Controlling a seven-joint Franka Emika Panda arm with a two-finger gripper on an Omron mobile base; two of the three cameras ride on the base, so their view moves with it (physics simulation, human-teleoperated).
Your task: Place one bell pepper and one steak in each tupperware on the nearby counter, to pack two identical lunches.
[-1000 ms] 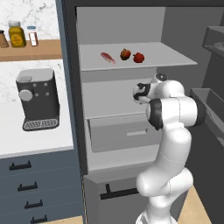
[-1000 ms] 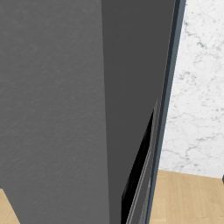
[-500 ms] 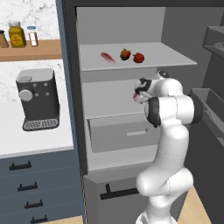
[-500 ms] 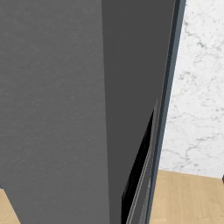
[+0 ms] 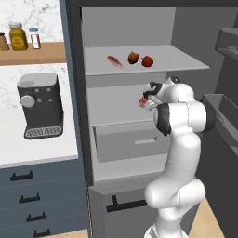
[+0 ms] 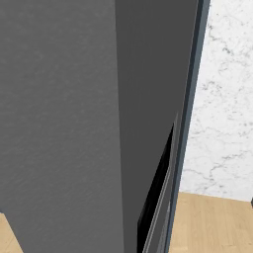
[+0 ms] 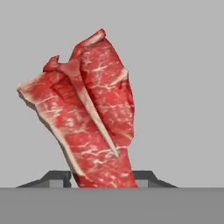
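Note:
In the hand view a raw pink-red steak with pale streaks stands between my fingertips, which press on both sides of its lower end. From the left base view my gripper reaches into the open fridge over the middle shelf, shut on that steak. On the top shelf lie another steak and two red bell peppers, side by side. The white counter runs to the left of the fridge. The tupperware is out of view.
A dark coffee machine stands on the counter, with jars on the wooden shelf above. Below my hand a fridge drawer sticks out. The open fridge door is at the right. A grey fridge panel looms close in the right base view.
The jaws have gone from wide open to closed on the steak. The hand has risen slightly and shifted a little right.

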